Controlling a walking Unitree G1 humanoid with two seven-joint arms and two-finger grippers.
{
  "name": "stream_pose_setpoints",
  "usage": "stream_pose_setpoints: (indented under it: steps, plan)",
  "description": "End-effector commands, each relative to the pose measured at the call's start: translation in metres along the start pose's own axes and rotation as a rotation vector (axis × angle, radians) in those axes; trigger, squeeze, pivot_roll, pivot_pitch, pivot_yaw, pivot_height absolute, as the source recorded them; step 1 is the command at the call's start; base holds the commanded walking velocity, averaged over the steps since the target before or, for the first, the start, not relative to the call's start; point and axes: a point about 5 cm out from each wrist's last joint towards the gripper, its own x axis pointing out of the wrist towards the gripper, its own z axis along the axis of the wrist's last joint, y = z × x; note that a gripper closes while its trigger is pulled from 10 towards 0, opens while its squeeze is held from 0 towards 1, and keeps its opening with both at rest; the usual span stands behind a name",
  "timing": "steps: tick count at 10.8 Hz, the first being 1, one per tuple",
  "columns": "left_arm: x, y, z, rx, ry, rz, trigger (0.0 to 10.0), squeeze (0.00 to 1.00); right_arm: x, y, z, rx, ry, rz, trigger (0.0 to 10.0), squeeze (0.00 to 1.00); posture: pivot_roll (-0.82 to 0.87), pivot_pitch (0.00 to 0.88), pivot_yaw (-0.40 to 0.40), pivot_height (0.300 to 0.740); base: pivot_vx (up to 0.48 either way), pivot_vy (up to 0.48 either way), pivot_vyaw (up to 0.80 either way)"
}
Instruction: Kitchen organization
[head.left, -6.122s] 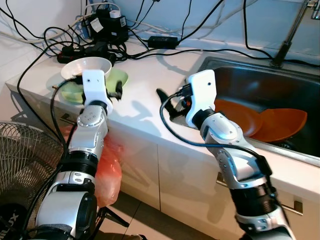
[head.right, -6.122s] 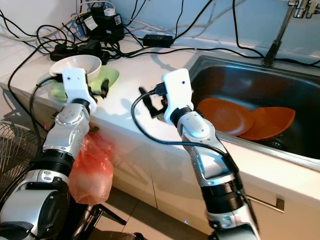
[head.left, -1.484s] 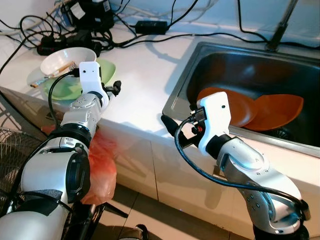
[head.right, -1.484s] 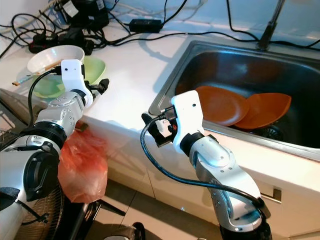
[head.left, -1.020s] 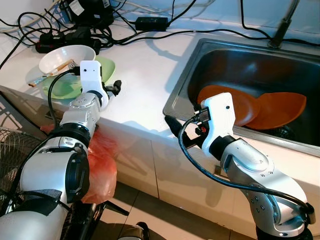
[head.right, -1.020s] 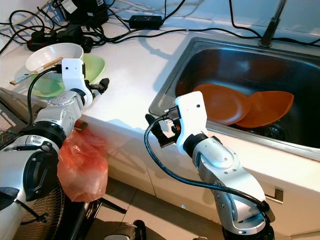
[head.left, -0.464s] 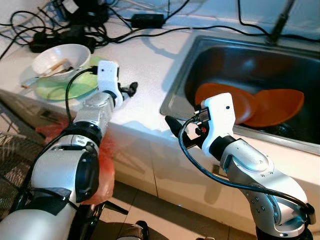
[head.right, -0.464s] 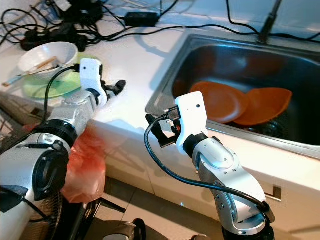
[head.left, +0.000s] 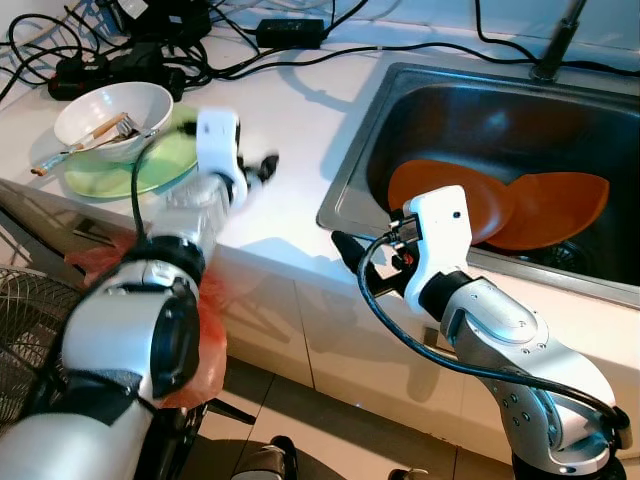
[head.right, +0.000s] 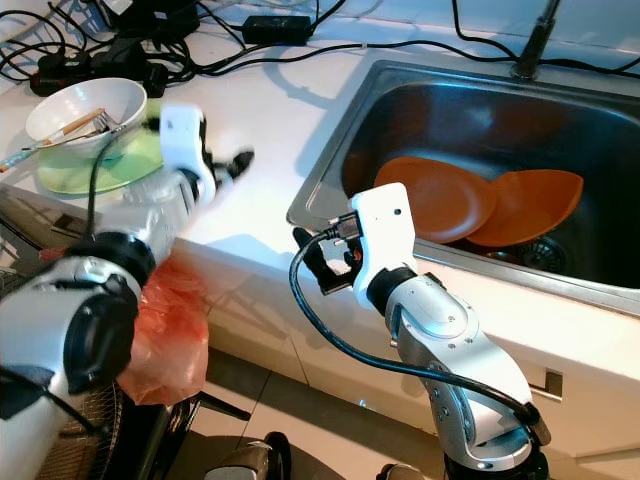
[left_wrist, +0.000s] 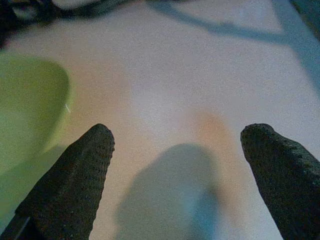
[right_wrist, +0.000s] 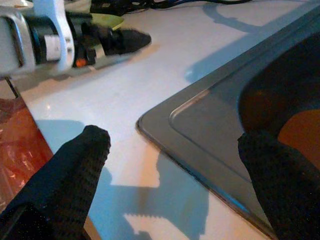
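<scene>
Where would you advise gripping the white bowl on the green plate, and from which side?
Grip the white bowl by its rim on the side facing the sink, coming from above. Utensils lean out over the opposite rim, and the left claw, open, hovers on the sink side.

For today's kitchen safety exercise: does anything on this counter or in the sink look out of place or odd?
Yes. A tangle of power cables and adapters sprawls across the counter beside the sink, which looks risky near water. Two orange plates lie overlapping in the sink.
</scene>
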Motion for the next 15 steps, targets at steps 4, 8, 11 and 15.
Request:
stream_pose_setpoints:
  steps: [4, 8, 11, 15]
  plan:
    - [-0.007, 0.031, 0.006, 0.024, -0.045, 0.131, 10.0, 0.0, 0.004, 0.0, 0.001, 0.01, -0.005, 0.021, 10.0, 0.0, -0.08, 0.136, 0.074, 0.74, 0.0, 0.0, 0.0]
    - [-0.015, 0.051, -0.007, 0.017, -0.031, 0.206, 10.0, 0.0, 0.005, 0.0, 0.001, 0.004, -0.011, 0.04, 10.0, 0.0, -0.08, 0.125, 0.06, 0.74, 0.0, 0.0, 0.0]
    - [-0.021, 0.057, -0.01, 0.041, -0.103, 0.186, 10.0, 0.0, 0.006, -0.001, 0.002, 0.003, -0.013, 0.044, 10.0, 0.0, -0.08, 0.12, 0.05, 0.74, 0.0, 0.0, 0.0]
    - [-0.025, 0.066, -0.023, 0.044, -0.047, 0.194, 10.0, 0.0, 0.006, 0.001, 0.002, 0.0, -0.016, 0.056, 10.0, 0.0, -0.08, 0.127, 0.048, 0.74, 0.0, 0.0, 0.0]
